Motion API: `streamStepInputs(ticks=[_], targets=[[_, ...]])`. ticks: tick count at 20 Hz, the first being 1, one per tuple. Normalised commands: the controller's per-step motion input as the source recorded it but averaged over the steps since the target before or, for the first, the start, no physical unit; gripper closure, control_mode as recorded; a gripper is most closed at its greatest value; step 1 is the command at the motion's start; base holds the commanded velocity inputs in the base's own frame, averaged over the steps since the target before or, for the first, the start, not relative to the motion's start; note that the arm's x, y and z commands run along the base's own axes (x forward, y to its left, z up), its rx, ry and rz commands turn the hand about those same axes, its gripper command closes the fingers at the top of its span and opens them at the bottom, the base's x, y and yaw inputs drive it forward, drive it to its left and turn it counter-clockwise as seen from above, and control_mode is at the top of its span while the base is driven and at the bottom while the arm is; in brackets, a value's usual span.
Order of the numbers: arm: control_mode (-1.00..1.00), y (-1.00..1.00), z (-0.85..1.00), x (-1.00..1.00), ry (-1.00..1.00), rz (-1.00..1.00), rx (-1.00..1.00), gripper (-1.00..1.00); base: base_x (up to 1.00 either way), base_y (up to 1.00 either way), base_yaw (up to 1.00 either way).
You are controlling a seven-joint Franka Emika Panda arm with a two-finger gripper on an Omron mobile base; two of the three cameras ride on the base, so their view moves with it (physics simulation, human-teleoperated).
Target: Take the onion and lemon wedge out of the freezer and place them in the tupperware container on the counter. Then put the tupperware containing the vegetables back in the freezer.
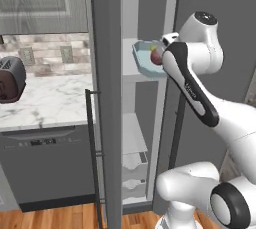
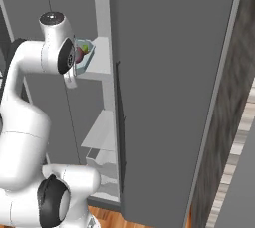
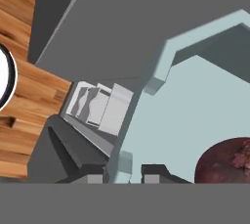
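Note:
The pale teal tupperware container (image 1: 144, 59) (image 2: 87, 57) (image 3: 195, 105) hangs tilted at the front edge of an upper white shelf (image 1: 134, 73) inside the open freezer (image 2: 169, 97). In it lie the dark red onion (image 1: 156, 57) (image 2: 78, 54) (image 3: 225, 163) and the small yellow-green lemon wedge (image 2: 85, 49). My gripper (image 3: 124, 173) is shut on the container's rim, one fingertip on each side of the wall. Whether the container rests on the shelf I cannot tell.
The freezer's dark door with its long handle (image 1: 93, 153) stands open to the left of the shelves. White drawers (image 1: 134, 173) sit low inside. The marble counter (image 1: 45, 98) with a dark red toaster (image 1: 10, 79) lies to the left, above a dishwasher (image 1: 45, 168).

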Motion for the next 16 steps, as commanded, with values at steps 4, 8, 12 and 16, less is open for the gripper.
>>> streamStepInputs(ticks=[4,8,12,16], targets=[[-1.00,0.08,0.00,0.53,0.05,0.00,0.00,1.00,0.00,0.00,0.00],[-1.00,0.01,0.00,0.54,0.05,0.00,0.00,1.00,0.00,0.00,0.00],[-1.00,0.06,-0.03,0.54,0.05,0.00,0.00,1.00,0.00,0.00,0.00],[-1.00,0.20,-0.14,0.45,0.00,0.00,-0.04,1.00,0.00,0.00,0.00]])
